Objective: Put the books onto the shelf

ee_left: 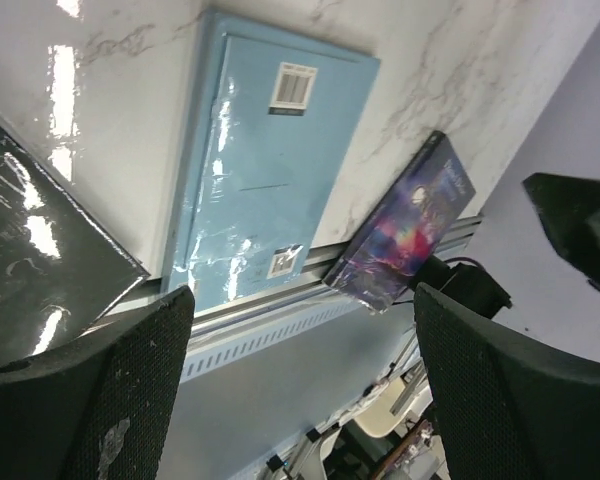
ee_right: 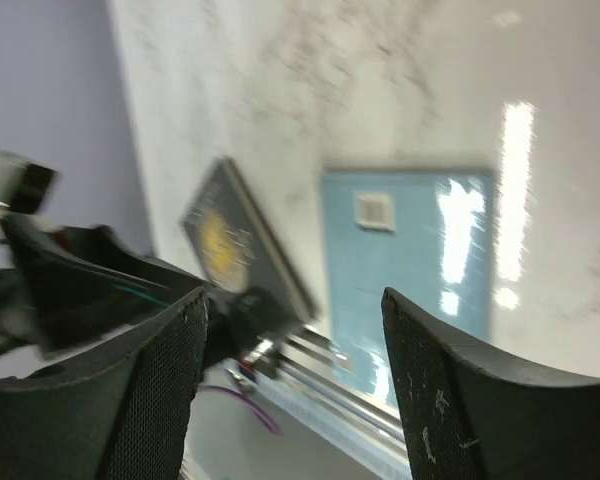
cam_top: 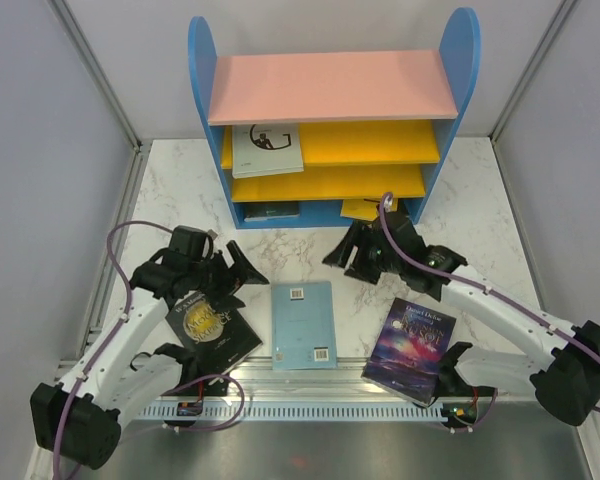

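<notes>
The shelf (cam_top: pixel 460 60) stands at the far edge of the tabletop (cam_top: pixel 180 190). A white book (cam_top: pixel 267 150) lies at the left end of its upper yellow board, and a dark book (cam_top: pixel 272 211) and a yellow book (cam_top: pixel 362 209) lie in the bottom compartment. Along the near edge lie a black book with a gold moon (cam_top: pixel 212 328) at left, a light blue book (cam_top: pixel 303 325) in the middle and a galaxy book (cam_top: pixel 412 345) at right. The left fingers (ee_left: pixel 110 390) are spread apart and empty above the black and blue books. The right fingers (ee_right: pixel 150 380) are apart and empty, near the shelf's base.
</notes>
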Robot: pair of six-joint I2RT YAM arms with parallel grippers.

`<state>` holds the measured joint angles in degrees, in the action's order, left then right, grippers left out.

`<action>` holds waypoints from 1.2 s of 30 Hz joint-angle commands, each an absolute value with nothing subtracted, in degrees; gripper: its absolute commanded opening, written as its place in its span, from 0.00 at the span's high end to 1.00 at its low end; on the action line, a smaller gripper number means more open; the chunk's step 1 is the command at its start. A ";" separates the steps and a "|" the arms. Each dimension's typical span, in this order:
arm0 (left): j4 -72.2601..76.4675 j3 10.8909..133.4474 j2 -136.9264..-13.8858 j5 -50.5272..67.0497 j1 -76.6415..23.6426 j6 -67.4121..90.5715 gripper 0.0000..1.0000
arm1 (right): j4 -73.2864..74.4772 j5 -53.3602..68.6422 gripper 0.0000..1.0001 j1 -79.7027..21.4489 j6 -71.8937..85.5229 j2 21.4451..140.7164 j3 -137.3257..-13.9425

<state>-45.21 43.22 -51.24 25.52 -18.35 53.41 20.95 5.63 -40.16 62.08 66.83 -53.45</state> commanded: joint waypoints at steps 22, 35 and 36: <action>-23.30 34.28 -88.32 16.43 -38.58 50.36 0.10 | 15.92 9.84 0.26 -47.46 62.57 71.34 -27.60; -2.37 26.02 -89.47 29.35 -39.73 56.60 0.13 | -13.99 18.20 0.41 -52.30 69.35 86.85 -20.39; -2.46 25.93 -89.12 29.36 -39.73 56.60 0.13 | -12.41 17.41 0.43 -52.29 69.08 85.36 -20.56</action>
<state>-8.78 28.99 -86.17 41.30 -38.17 57.76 -15.92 24.14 -50.33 69.45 83.94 -22.79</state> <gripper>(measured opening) 0.870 0.626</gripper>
